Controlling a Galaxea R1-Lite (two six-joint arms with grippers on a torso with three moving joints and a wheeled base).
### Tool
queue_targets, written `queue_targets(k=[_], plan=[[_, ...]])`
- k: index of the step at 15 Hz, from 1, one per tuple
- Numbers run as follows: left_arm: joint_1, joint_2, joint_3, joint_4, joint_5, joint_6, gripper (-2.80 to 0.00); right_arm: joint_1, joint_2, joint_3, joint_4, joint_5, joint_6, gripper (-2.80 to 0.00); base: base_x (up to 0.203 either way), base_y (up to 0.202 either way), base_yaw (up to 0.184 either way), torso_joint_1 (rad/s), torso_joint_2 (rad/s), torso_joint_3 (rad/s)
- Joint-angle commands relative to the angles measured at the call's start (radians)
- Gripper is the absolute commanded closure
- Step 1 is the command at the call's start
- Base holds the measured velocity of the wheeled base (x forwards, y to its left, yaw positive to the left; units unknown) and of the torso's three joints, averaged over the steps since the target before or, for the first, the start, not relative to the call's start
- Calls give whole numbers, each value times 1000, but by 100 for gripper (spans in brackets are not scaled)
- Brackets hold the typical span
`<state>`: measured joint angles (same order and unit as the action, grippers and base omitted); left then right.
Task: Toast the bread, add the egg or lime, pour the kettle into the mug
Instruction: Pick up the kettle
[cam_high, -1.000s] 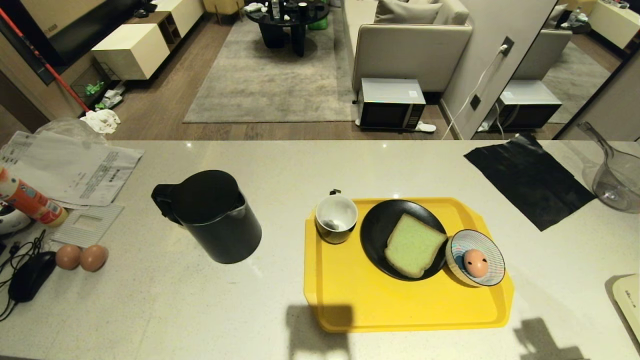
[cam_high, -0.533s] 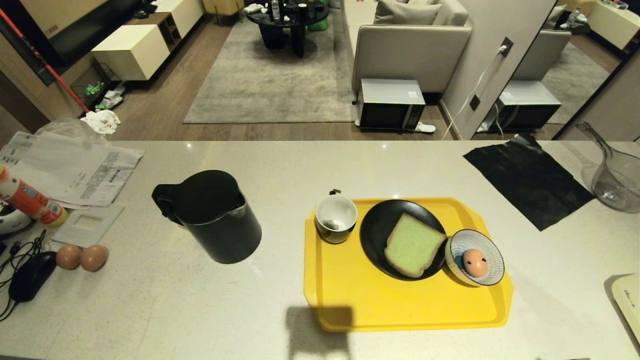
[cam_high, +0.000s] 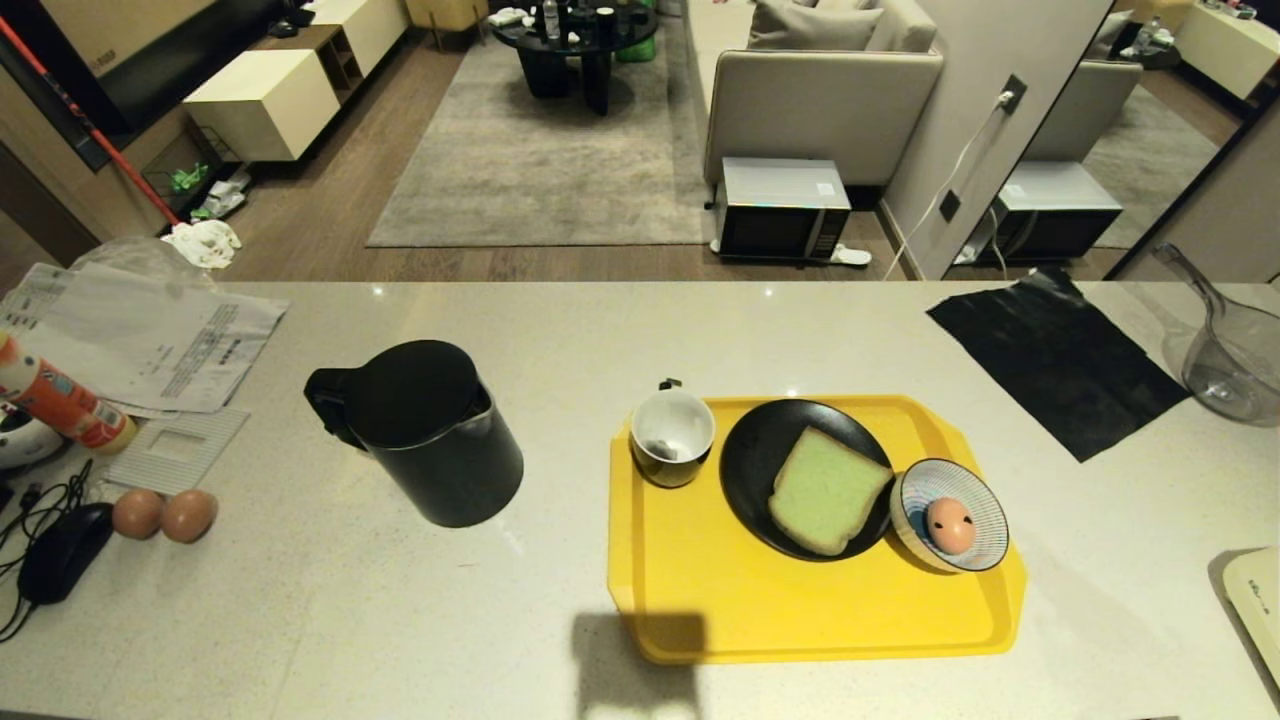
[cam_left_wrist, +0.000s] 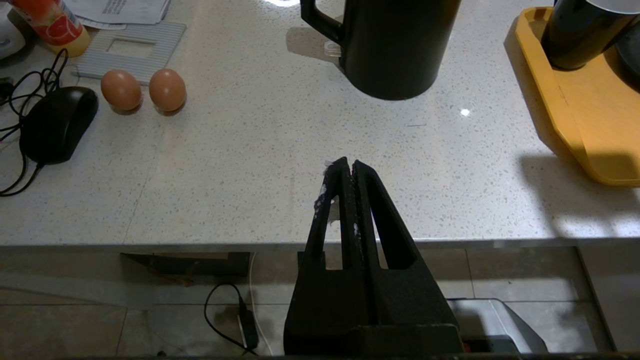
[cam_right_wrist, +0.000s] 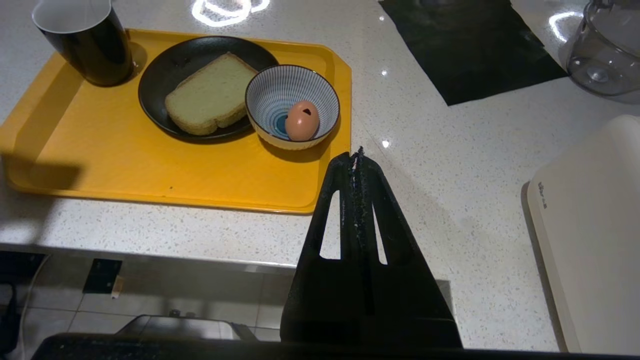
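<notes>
On the yellow tray (cam_high: 700, 600) a pale green bread slice (cam_high: 826, 490) lies on a black plate (cam_high: 755, 450). Beside it the spotted egg (cam_high: 950, 524) rests in a striped bowl (cam_high: 972, 488). The black mug (cam_high: 673, 436) with a white inside stands at the tray's far left corner. The black kettle (cam_high: 425, 430) stands on the counter left of the tray. No lime shows. Neither arm appears in the head view. My left gripper (cam_left_wrist: 349, 165) is shut and empty at the counter's near edge, short of the kettle (cam_left_wrist: 395, 45). My right gripper (cam_right_wrist: 356, 156) is shut and empty near the tray's corner, short of the egg (cam_right_wrist: 302, 120).
Two plain brown eggs (cam_high: 163, 514), a black mouse (cam_high: 62, 552) with cables, papers (cam_high: 150, 335) and an orange bottle (cam_high: 55, 398) sit at the counter's left. A black mat (cam_high: 1060, 360) and a clear jug (cam_high: 1232, 350) lie far right, a white appliance (cam_high: 1258, 600) near right.
The dark shadow on the counter near the front right corner has slid out of the head view. Kettle, tray and dishes have not moved.
</notes>
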<state>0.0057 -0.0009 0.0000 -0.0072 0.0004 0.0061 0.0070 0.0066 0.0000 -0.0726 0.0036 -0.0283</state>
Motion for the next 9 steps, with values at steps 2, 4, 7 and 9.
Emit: queue_targets(k=[2, 4, 7, 9], plan=[[0, -1, 0, 0, 0, 0, 0, 1, -4, 26, -1, 0, 1, 0, 0, 0, 0, 0, 0, 0], [0, -1, 0, 0, 0, 0, 0, 0, -4, 26, -1, -1, 1, 0, 0, 0, 0, 0, 0, 0], [0, -1, 0, 0, 0, 2, 0, 0, -4, 26, -1, -1, 1, 0, 0, 0, 0, 0, 0, 0], [0, -1, -3, 9, 1, 12, 0, 1, -4, 26, -1, -1, 2, 0, 0, 0, 0, 0, 0, 0]])
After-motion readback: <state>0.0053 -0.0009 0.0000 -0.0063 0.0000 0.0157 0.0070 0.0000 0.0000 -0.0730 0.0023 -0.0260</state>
